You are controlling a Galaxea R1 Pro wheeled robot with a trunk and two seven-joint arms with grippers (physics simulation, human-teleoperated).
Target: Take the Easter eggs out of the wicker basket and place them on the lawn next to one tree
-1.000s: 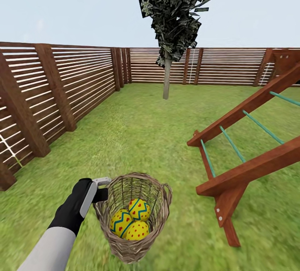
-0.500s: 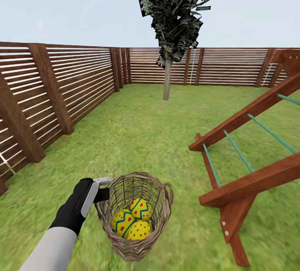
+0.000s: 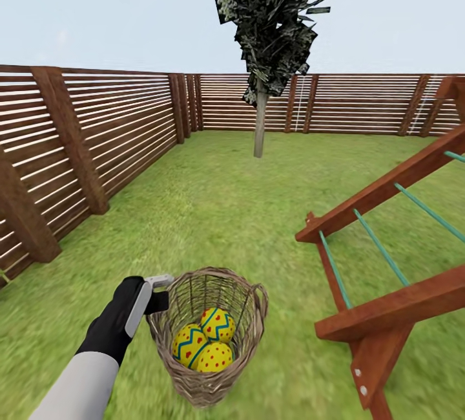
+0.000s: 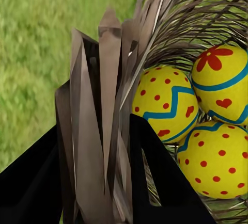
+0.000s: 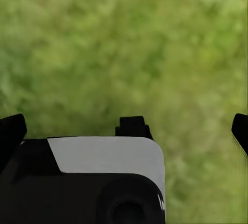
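Left wrist view: fingers (image 4: 31,182) clamp wicker basket (image 4: 111,95) rim, hiding Easter eggs (image 4: 168,102) partly.

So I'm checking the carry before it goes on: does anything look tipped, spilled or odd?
Nothing spilled: all three eggs sit inside the basket. The basket hangs slightly tilted, gripped by its rim in the left end effector, off the grass.

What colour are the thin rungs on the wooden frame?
Teal green rungs on a reddish-brown frame, best in the head view.
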